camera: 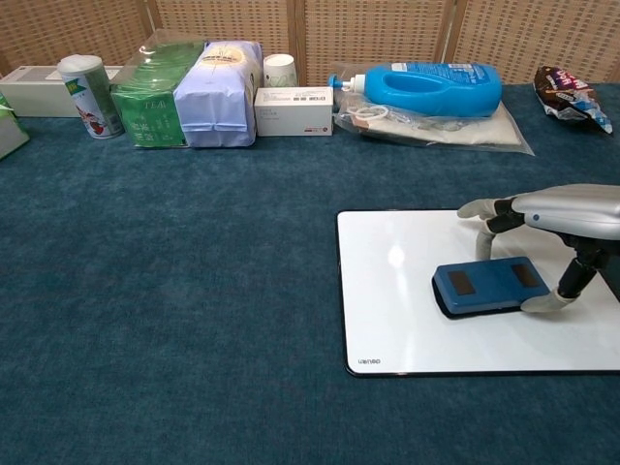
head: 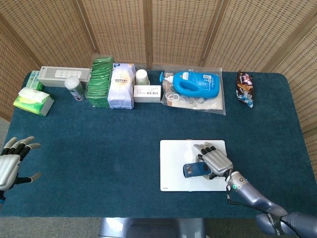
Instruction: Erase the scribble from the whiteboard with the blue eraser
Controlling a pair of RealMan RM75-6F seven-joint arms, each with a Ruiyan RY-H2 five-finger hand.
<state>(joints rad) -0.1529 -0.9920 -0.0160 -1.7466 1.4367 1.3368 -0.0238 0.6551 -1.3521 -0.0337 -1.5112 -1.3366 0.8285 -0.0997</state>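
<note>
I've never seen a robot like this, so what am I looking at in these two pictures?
It is a robot with two arms that end in metal hands. One picture looks down from its head, the other looks out from its chest. Its right hand holds a blue eraser on a whiteboard, with fingers on both sides of it. No scribble shows on the board's bare part. Its left hand holds nothing, fingers spread, at the table's edge. At the back lie a blue bottle, green packs, a white bag, boxes, cups, tissues and a snack.
</note>
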